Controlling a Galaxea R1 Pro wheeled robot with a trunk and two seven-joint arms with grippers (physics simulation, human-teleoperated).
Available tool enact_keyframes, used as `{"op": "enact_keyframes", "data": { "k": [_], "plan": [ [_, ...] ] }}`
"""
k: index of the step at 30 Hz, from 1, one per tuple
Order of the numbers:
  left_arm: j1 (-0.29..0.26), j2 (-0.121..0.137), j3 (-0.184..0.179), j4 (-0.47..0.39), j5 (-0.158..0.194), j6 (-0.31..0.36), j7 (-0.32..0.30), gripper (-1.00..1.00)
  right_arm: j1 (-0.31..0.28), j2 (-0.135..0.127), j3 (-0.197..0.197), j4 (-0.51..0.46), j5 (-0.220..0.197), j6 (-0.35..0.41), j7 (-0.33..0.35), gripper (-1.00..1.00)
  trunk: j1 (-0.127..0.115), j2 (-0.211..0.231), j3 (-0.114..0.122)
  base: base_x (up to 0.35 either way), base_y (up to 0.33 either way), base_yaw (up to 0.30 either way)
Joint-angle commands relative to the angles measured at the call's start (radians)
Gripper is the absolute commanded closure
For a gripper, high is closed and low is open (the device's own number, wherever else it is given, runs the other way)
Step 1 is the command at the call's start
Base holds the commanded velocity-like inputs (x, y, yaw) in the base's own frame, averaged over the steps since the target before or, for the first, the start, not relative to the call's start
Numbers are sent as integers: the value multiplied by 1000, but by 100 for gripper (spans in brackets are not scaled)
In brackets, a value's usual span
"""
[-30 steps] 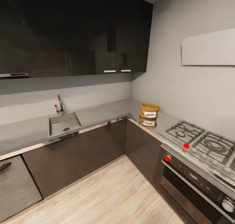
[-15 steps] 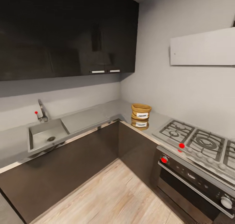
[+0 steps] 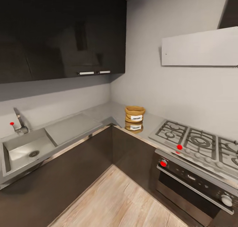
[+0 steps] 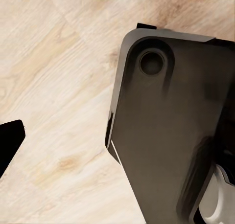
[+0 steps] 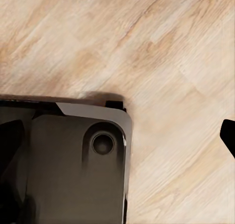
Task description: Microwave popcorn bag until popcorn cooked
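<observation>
I am in the approach step; nothing is picked up yet. In the head view the popcorn bag (image 3: 135,115) stands upright on the countertop (image 3: 99,113), in the corner part of the L-shape, at about 12 o'clock from me and a little to 1 o'clock; its white label faces me and its reflection lies on the steel just below it. The gas hob (image 3: 195,142) is near it at about 2 o'clock, with the oven (image 3: 191,184) under it; the sink (image 3: 23,151) with its tap (image 3: 19,123) is well apart at 9 o'clock. The bag's rim is rolled down, but I cannot tell from here whether kernels are inside.

Both wrist views look down on the wooden floor (image 4: 54,87) and on the dark base of the robot (image 4: 171,136); so I judge that both arms hang low beside the body. A dark tip shows at the edge of each wrist view; I cannot tell whether either pincer is apart or together.

The next move, in my judgement, calls for driving the base closer toward the corner; then raising one arm, probably the right one, with fingers spread around the bag. I must stay clear of the hob knobs (image 3: 179,147); I must also find the microwave afterwards.
</observation>
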Motion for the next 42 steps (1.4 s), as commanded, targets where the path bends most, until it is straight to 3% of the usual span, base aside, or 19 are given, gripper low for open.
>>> {"op": "enact_keyframes", "data": {
  "k": [1,15,35,39,42],
  "plan": [
    [0,0,4,0,2,0,1,-100,-2,0,1,5,2,-8,2,-100,1,-2,-2,203,240,-286],
    [0,0,4,0,2,0,1,-100,-2,0,1,5,2,-8,1,-100,1,-2,-8,203,240,-277],
    [0,-1,4,0,2,-4,1,-100,-2,0,3,1,3,-10,0,-100,1,-2,-8,212,226,-9],
    [0,-5,4,0,2,-4,1,-100,-2,-7,4,-115,4,-24,-3,-100,1,-2,-8,28,29,0],
    [0,-6,4,0,2,-4,1,-100,-2,-8,1,-297,4,-29,-5,-100,1,-2,-8,5,5,0]
  ]
}}
